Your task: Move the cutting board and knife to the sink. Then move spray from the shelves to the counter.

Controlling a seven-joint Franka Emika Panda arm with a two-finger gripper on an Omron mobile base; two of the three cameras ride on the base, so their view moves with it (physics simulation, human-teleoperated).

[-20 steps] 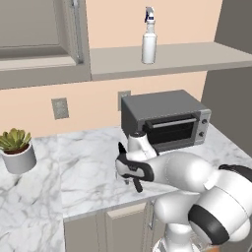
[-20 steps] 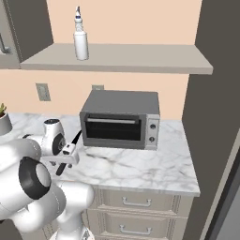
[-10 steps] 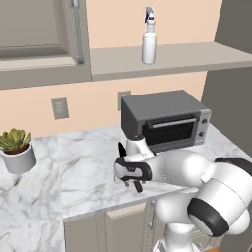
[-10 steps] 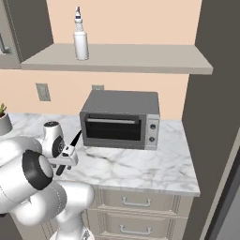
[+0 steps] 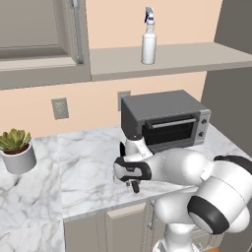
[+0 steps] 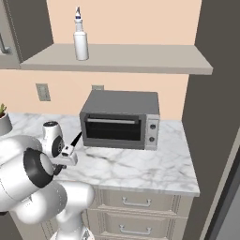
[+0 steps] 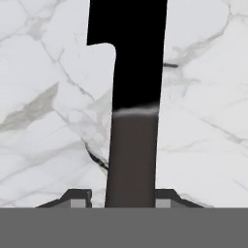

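End effector (image 7: 122,201) narrower around one knife (image 7: 131,87)

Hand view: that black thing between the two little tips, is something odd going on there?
Nothing looks broken. It is the knife, lying flat on the marble counter, its handle running between the pincer tips. In the right base view its blade pokes out beside the toaster oven. No cutting board sits beneath it.

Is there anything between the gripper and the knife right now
Nothing visible. In the hand view the knife runs straight up from between the two fingertips, its handle in the gap of the gripper, over bare marble counter.
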